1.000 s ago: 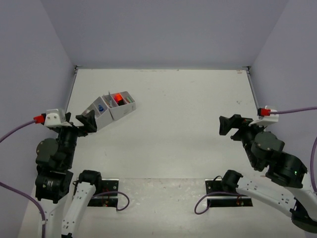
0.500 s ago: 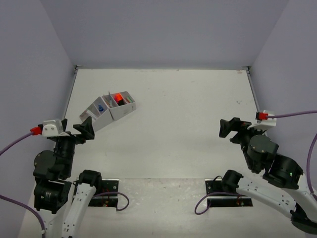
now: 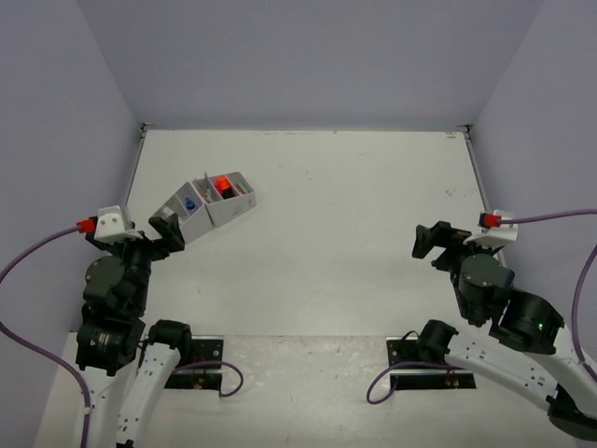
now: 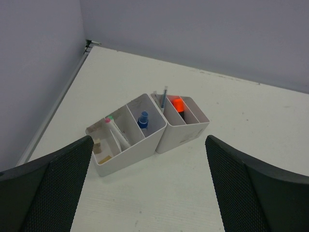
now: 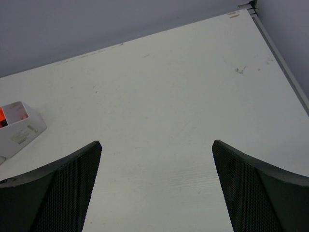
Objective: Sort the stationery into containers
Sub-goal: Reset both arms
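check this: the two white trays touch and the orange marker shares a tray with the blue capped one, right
Not quite. The orange marker stands in one tray with a thin pen; the blue-capped marker is in the neighbouring tray. The left wrist view shows it. The two white trays do touch.

Left claw (image 3: pixel 166 230), right claw (image 3: pixel 427 240) — wide open

**Obscured and Cut-Off Items**

Right wrist view: the right tray (image 5: pixel 19 129) is cut by the left edge. Only one corner shows, with a sliver of an orange item (image 5: pixel 2 116).

Left wrist view: the beige pieces (image 4: pixel 100 146) in the left tray (image 4: pixel 140 147) are too small to identify.

Top view: the left gripper (image 3: pixel 168 228) overlaps that tray's near end. The tray contents are too small to tell apart.
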You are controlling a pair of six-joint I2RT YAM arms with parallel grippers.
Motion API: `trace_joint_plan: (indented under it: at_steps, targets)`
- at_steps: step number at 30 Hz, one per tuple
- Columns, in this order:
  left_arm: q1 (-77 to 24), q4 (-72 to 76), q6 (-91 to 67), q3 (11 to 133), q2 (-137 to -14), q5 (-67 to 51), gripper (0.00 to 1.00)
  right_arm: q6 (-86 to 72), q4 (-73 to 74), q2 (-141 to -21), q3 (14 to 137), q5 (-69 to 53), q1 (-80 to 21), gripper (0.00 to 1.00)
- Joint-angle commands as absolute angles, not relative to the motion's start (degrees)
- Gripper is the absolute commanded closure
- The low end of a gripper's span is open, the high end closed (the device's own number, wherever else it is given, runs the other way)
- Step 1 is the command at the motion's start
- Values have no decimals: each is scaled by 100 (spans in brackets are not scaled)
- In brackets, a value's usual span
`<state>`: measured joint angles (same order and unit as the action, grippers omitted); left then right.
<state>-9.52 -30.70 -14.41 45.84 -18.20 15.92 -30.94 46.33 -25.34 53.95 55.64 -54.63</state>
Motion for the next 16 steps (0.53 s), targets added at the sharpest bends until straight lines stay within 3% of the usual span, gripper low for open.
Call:
trace_joint_plan:
  at_steps: [1, 16]
  targets:
    - [-976, -2637, -1547, 4483, -1960, 1793, 0, -3287, 4605, -2426, 5353, 5880, -5476, 1]
    - [-984, -2226, -1501, 4010, -2005, 1758, 0, -3278, 4520, -2272, 5067, 5864, -5467, 1]
